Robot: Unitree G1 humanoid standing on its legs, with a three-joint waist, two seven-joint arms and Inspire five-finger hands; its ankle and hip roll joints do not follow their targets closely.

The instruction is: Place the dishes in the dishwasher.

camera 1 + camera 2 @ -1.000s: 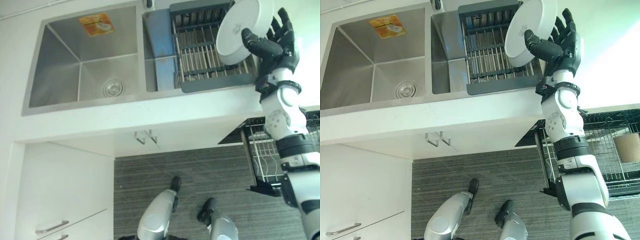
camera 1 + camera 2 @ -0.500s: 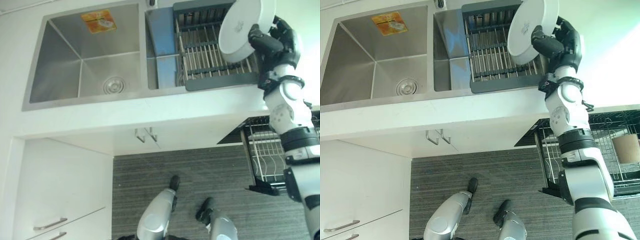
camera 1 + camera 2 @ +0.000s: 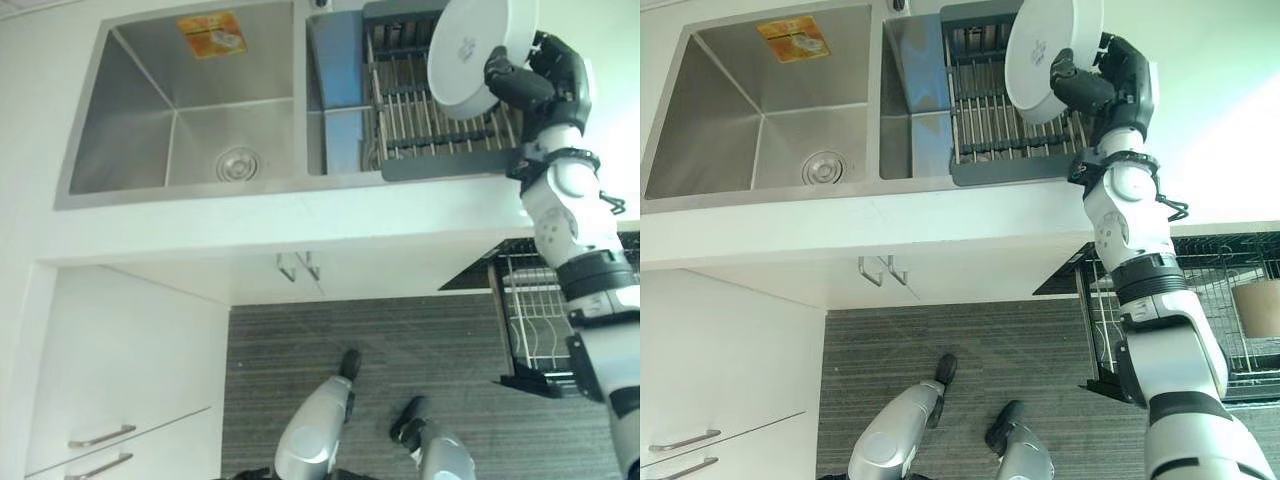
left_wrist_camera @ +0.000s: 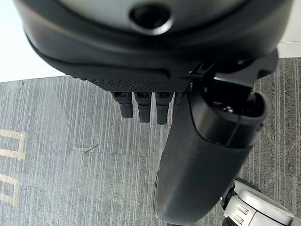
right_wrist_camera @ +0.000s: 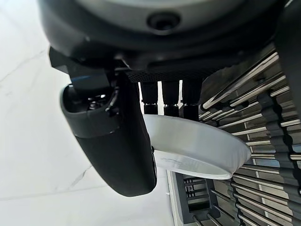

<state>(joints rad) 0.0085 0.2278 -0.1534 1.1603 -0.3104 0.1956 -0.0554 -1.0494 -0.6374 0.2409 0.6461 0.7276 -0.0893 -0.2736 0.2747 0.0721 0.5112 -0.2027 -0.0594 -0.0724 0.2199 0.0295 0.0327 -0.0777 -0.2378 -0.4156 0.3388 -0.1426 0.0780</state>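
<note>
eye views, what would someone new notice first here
First the white plate, tilted on edge and pinched in the right hand above the dish rack that sits in the smaller basin. Next the big steel sink with an orange sticker on its back wall. Below the counter to the right, the dishwasher's wire rack stands pulled out.

The white plate [image 3: 478,52] is cut off by the picture's top edge, so its upper rim cannot be seen, and it hides the far right corner of the drying rack [image 3: 430,120] behind it. The right robot hand [image 3: 540,80] has its fingers tucked behind the plate's rim, mostly out of sight. The dishwasher rack [image 3: 1230,300] runs off the right edge, and the arm covers part of it. A brown object [image 3: 1255,308] in it is too small to identify.
</note>
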